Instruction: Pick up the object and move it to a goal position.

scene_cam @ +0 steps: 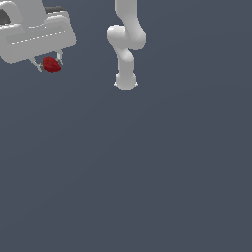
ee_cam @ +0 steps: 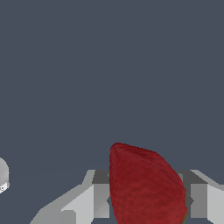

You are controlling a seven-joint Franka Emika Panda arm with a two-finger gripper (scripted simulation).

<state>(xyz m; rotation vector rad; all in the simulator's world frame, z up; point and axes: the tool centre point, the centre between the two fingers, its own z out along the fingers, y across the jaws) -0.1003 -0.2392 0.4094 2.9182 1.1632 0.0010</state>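
The dark red strawberry-shaped object [scene_cam: 51,65] sits between the two thin fingers of my white gripper [scene_cam: 49,65] at the upper left of the exterior view, lifted above the grey floor. In the wrist view the object [ee_cam: 144,186] fills the space between the two grey finger pads [ee_cam: 98,199], which press on it from both sides. A sliver of its green top shows at its lower edge. No goal marker is visible.
The white arm's base and lower links [scene_cam: 125,54] stand at the upper middle of the exterior view. A plain dark grey floor [scene_cam: 147,172] covers the rest. A white rounded part [ee_cam: 2,175] shows at the wrist view's edge.
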